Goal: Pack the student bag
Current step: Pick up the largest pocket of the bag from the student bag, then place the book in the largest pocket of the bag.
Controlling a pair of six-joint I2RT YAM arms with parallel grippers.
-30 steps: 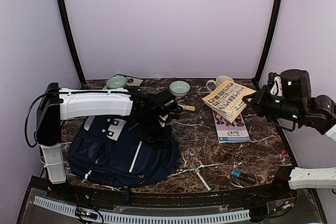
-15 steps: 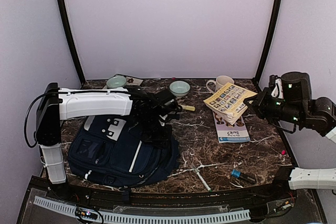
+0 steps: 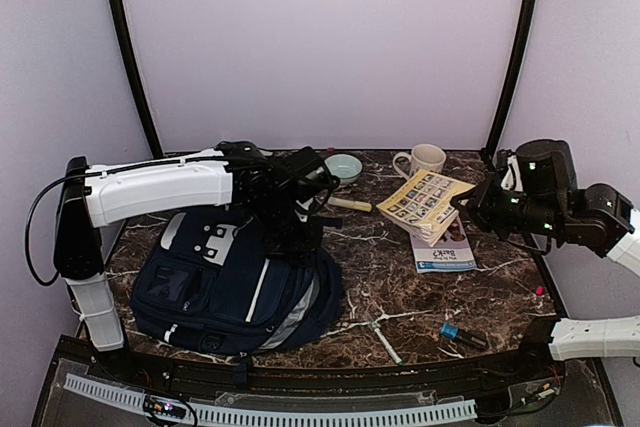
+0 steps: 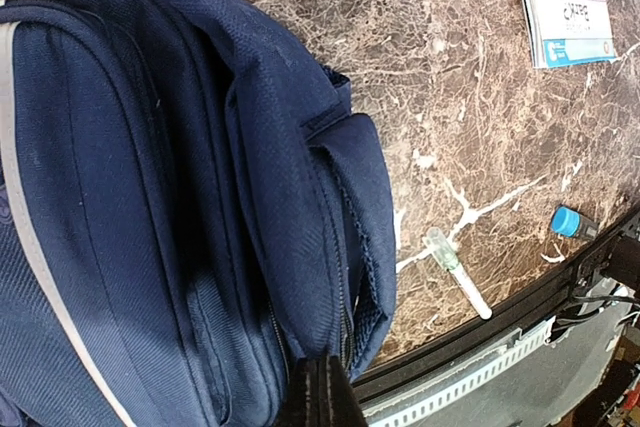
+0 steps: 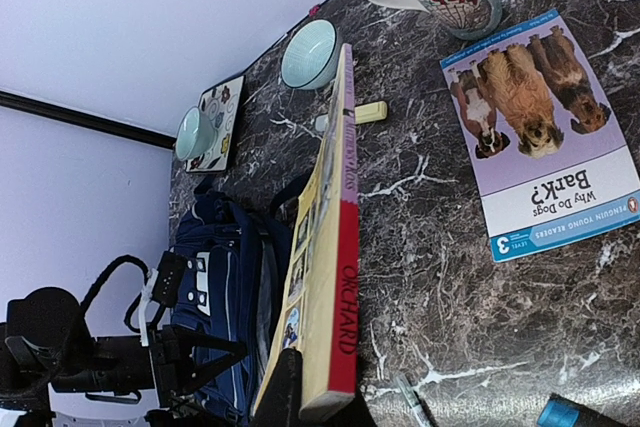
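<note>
Bag (image 3: 235,282) lies flat on the table (image 3: 380,287), navy with thin white stripes, a strip of grey lining showing along its right edge.

Left gripper (image 4: 318,389) sits at the bag's right side. Its fingers are pressed tight together with no gap, nipping the bag's fabric at the edge of a side pocket. The left arm reaches over the bag's far half.

Right gripper (image 5: 312,402) is well to the right of the bag and off the table, clamped on a yellow book (image 5: 335,247). The book has a red spine reading ORCHARD. It is held tilted, with its free end pointing toward the bag.

Dog book (image 3: 441,247) lies flat, right of the bag, under the lifted yellow book. The title reads "Why Do Dogs Bark?".

Mug (image 3: 425,159) is upright, beyond the dog book, far right of the bag.

Bowl (image 3: 343,167) stands beyond the bag's right corner. A pale stick (image 5: 365,112) lies just in front of it, on the near side.

A second bowl (image 5: 197,132) is beyond the bag, touching a picture card (image 5: 222,122).

Pen (image 3: 382,337) lies just right of the bag's near corner. A blue-capped item (image 3: 455,332) lies further right.
</note>
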